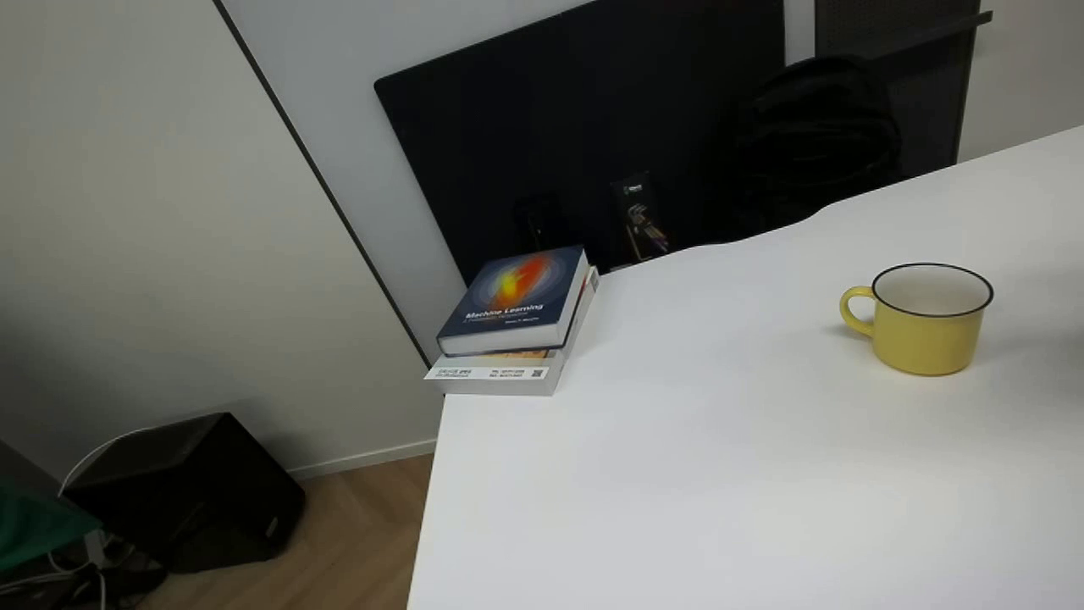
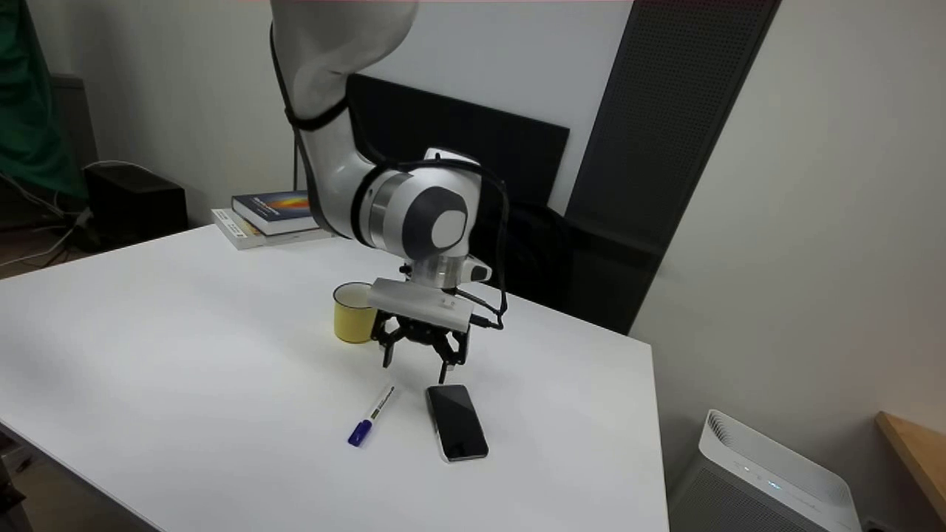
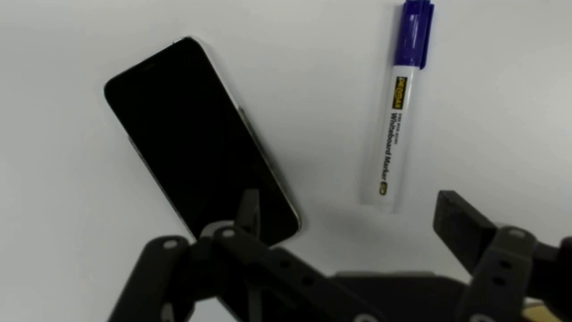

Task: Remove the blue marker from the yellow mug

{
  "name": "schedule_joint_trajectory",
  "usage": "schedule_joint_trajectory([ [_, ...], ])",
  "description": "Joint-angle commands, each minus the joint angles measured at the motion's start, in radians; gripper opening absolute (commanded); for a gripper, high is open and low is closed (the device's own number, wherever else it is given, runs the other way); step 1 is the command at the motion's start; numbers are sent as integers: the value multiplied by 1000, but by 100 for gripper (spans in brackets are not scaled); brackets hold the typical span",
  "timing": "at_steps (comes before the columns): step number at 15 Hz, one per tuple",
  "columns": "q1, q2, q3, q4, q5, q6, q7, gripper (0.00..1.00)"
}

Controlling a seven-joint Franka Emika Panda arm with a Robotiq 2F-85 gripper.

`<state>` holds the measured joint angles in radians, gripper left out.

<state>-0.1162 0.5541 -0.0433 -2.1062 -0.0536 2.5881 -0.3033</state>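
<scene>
The blue marker [image 2: 370, 418] lies flat on the white table, outside the mug; it has a white barrel and a blue cap. In the wrist view the marker [image 3: 401, 107] points away, its barrel end just beyond the fingertips. The yellow mug [image 1: 927, 343] stands upright with its handle out to one side. In an exterior view the mug [image 2: 353, 322] is partly hidden behind the gripper, and a yellow sliver of it [image 3: 540, 314] shows in the wrist view's bottom right corner. My gripper [image 2: 414, 374] is open and empty above the table; its fingers [image 3: 347, 201] are wide apart.
A black phone [image 2: 458, 423] lies beside the marker; in the wrist view the phone [image 3: 196, 138] lies partly under the left finger. Stacked books [image 1: 517, 301] sit at the table's corner, also seen in an exterior view [image 2: 273, 213]. A dark screen [image 1: 593, 127] stands behind the table.
</scene>
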Motion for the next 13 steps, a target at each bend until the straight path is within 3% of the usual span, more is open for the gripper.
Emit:
schedule_joint_trajectory([
  [1,64,-53,-41,22,-62,-86,132,100],
  [10,113,-170,-33,46,-107,-209,219,100],
  [13,93,-143,-15,46,-89,-174,171,100],
])
